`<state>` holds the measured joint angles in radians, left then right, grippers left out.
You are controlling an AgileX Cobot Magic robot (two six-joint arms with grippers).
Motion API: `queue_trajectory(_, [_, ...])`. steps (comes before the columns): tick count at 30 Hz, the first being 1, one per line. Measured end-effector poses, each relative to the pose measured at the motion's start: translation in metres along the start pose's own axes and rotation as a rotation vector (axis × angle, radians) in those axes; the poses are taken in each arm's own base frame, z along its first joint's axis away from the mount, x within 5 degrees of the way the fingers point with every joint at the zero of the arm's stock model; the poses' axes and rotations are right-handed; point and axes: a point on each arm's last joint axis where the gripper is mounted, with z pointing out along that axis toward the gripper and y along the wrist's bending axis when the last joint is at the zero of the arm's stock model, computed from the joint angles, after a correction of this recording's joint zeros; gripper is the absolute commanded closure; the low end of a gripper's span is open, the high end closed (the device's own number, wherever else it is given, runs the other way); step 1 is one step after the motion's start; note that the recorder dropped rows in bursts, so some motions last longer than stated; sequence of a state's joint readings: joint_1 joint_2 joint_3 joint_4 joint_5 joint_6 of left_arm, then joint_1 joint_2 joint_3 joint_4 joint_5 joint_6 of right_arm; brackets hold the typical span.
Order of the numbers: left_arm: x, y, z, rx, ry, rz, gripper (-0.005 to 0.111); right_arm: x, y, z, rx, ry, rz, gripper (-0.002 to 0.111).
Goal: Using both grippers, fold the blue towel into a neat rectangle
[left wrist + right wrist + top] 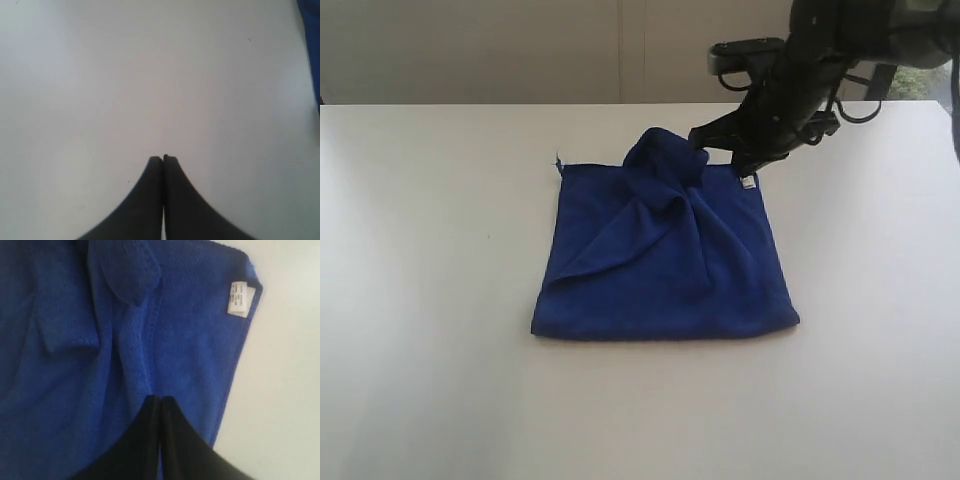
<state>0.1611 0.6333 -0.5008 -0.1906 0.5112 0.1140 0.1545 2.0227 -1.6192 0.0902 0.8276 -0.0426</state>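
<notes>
Royal-blue microfibre towel (665, 260) is lying rumpled, peaking at its far edge. Black left gripper (163, 158) and right gripper (160, 398) are pressing their jaws together.

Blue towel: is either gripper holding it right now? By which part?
Left fingers shut over bare table, holding nothing. Right fingers shut at the blue towel, by its raised bunch near the far edge; no fabric is pinched.

towel (660, 270) on table (420, 300), central, nearer far edge | raised fold (660, 155) at middle of towel's far edge | label (748, 181) at towel's far-right corner | right gripper (161, 399) over towel's far-right part, beside fold | left gripper (163, 158) over bare table, towel edge nearby
</notes>
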Motion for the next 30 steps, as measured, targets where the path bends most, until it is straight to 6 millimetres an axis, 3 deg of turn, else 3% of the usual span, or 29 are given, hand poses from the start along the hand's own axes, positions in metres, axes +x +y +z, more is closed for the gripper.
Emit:
queue_trajectory(11, [-0.004,0.001,0.0,-0.011,-0.039,0.0,0.107,-0.005,-0.05,-0.007,-0.145,-0.083,0.109,0.108])
queue_trajectory(19, [-0.011,-0.01,0.003,0.124,-0.091,-0.147,0.107,-0.007,-0.051,-0.007,-0.207,-0.11,0.117,0.108])
queue_trajectory(24, [-0.023,-0.026,0.032,0.367,-0.023,-0.228,0.107,-0.005,-0.048,0.016,-0.287,-0.092,0.147,0.108])
queue_trajectory(30, [-0.047,-0.057,0.081,0.616,0.027,-0.235,0.107,-0.003,-0.048,0.039,-0.319,-0.065,0.16,0.108])
